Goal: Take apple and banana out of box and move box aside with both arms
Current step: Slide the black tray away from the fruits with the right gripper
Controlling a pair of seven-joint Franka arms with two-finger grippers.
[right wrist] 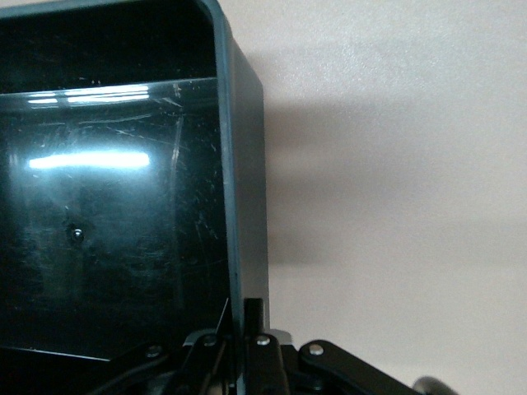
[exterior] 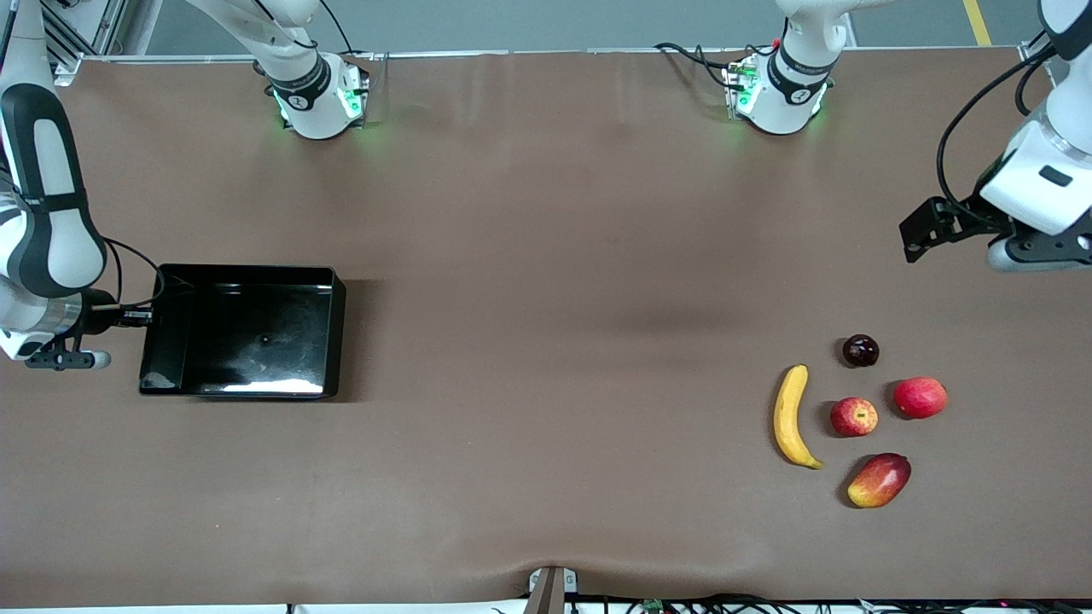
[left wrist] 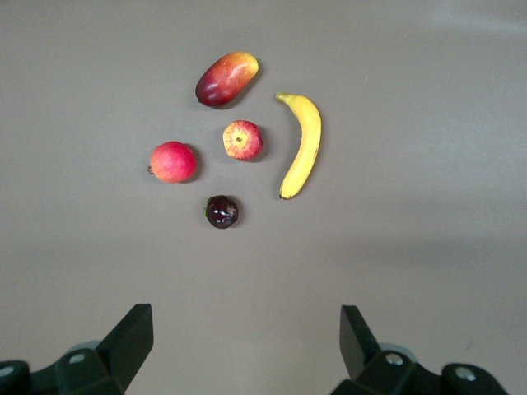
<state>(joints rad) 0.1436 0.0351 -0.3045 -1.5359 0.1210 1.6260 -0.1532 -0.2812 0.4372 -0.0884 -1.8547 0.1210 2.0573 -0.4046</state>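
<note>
1. Box [exterior: 243, 331]: empty black tray, left of centre in the front view, at the right arm's end of the table. Its long axis runs across the frame, parallel to the table's long edge.
2. Right gripper [exterior: 128, 318] is at the box's short wall on the frame's left edge. The right wrist view shows the fingers [right wrist: 253, 317] clenched on that thin wall [right wrist: 247, 206], one inside and one outside. So it's grasping the box rim.
3. Left gripper [left wrist: 247, 341] hangs in the air at the frame's right edge, above the table at the left arm's end, jaws released and wide, nothing between them. It is still moving.
4. Banana [exterior: 793, 418] and apple [exterior: 854, 417] are both out on the mat, lower right of the front frame, well apart from the box. The banana stands roughly up-down in frame, curve bulging away from the apple, which sits just beside it.
5. Also there: mango [exterior: 879, 480], pinkish-red fruit [exterior: 920, 397], dark round fruit [exterior: 861, 350].
6. Handling guess: the box is stiff, light and glossy, so slippery. A pinch on one thin wall will let it pivot; the far short wall is the obvious second grip.
7. The fruit part looks done; the box looks already moved aside.
</note>
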